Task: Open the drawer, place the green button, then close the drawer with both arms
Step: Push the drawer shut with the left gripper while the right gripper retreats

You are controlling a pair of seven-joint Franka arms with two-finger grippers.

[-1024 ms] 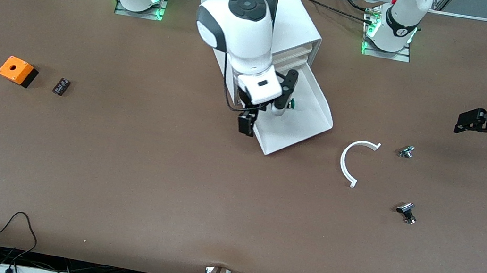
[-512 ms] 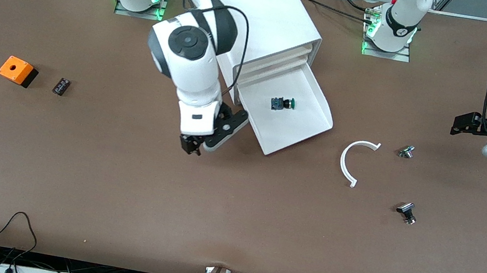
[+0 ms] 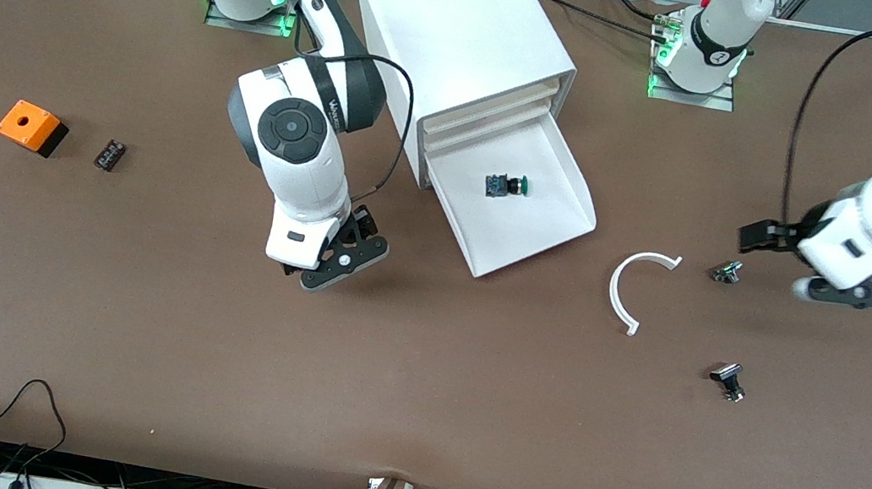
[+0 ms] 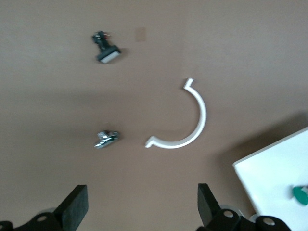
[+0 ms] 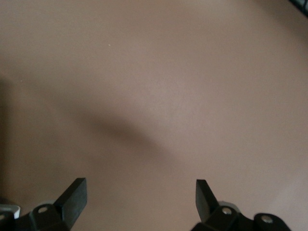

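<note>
The lowest drawer (image 3: 527, 232) of the white cabinet (image 3: 465, 35) stands pulled out. The button (image 3: 506, 185) lies on its side in it, its green cap toward the left arm's end. My right gripper (image 3: 342, 259) is open and empty over bare table beside the drawer, toward the right arm's end; its wrist view shows only table between the fingers (image 5: 74, 197). My left gripper (image 3: 856, 294) is open and empty over the table near a small silver part (image 3: 727, 272). The left wrist view shows the drawer's corner (image 4: 279, 178) and the green cap (image 4: 301, 195).
A white arc (image 3: 635, 285) lies beside the drawer toward the left arm's end, and shows in the left wrist view (image 4: 185, 120). A black-and-silver knob (image 3: 728, 381) lies nearer the camera. An orange box (image 3: 32, 126) and a small black part (image 3: 110, 154) lie at the right arm's end.
My right gripper let go of the button in the drawer and moved out toward the right arm's end. My left arm swung in toward the silver part.
</note>
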